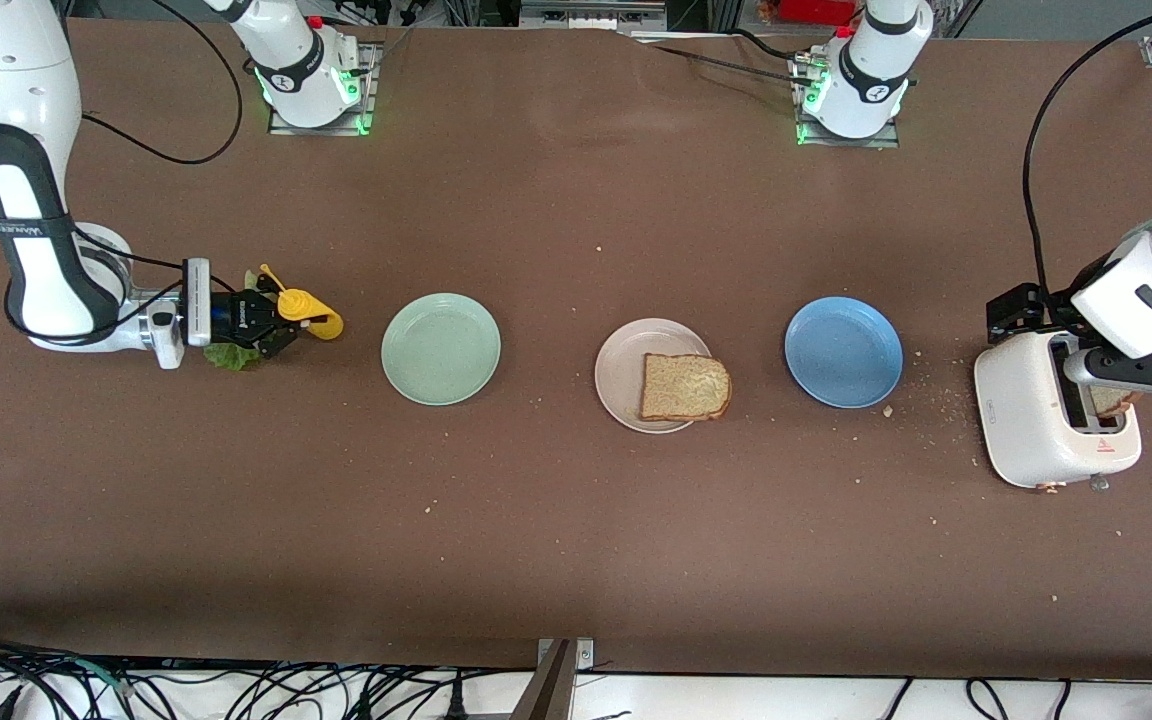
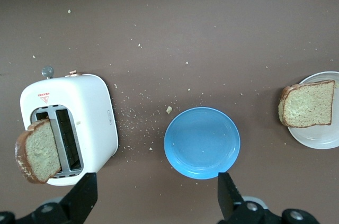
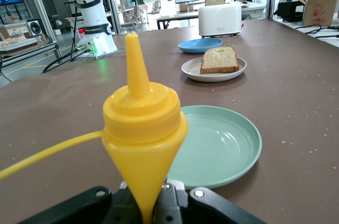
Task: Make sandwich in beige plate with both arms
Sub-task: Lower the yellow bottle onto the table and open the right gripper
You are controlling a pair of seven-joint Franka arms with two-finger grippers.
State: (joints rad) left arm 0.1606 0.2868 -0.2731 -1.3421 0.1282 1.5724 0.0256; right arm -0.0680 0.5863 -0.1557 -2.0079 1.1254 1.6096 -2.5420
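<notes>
One brown bread slice lies on the beige plate, overhanging its rim; both also show in the left wrist view, slice on plate. A second slice sticks up from the white toaster, as the left wrist view shows. My left gripper hangs open and empty over the toaster. My right gripper is low at the right arm's end of the table, shut on a yellow squeeze bottle. Green lettuce lies beside this gripper.
A mint-green plate sits between the right gripper and the beige plate. A blue plate sits between the beige plate and the toaster. Crumbs are scattered around the toaster and the blue plate.
</notes>
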